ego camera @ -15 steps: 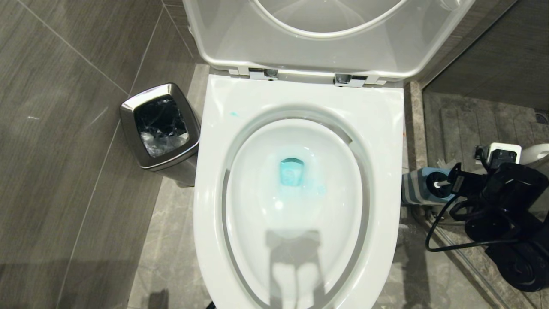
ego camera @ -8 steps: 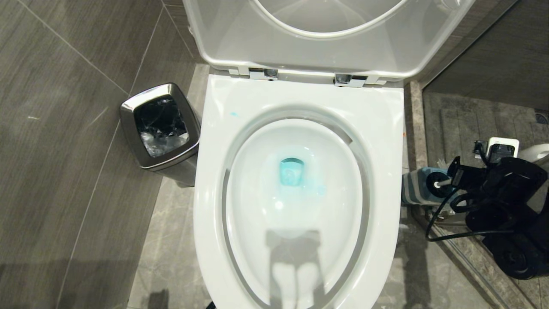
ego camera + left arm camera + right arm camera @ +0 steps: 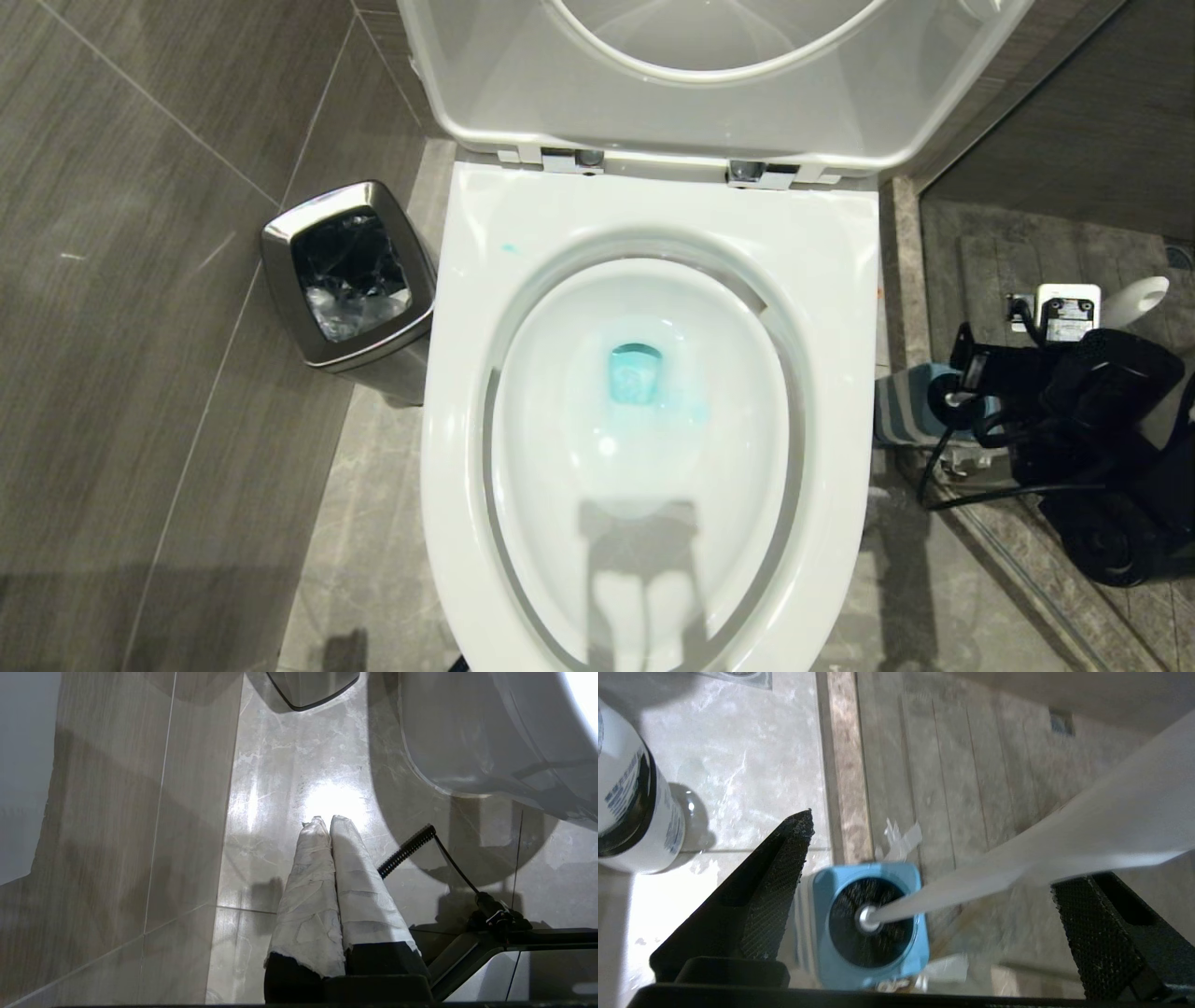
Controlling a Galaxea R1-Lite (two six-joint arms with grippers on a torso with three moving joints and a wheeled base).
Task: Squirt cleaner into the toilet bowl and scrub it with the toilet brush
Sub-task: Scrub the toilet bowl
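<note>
Your right claw (image 3: 924,896) is spread wide over the toilet brush (image 3: 1017,868), gripping nothing. That handle looks light, stiff and slick, so pinch mid-handle, well above the holder (image 3: 868,924).

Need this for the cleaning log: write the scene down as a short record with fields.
toilet bowl: seat and lid up, water tinted turquoise
cleaner: blue-green pool at the drain, one small spot on the rim
toilet brush: standing in its holder, handle running between the right claw's fingers, not gripped
brush holder: blue, on the floor right of the toilet
right claw: open, above the brush
left claw: shut, empty, pointing at the floor left of the toilet
bin: steel, left of the toilet, dark bag inside
white bottle: on the floor near the holder
</note>
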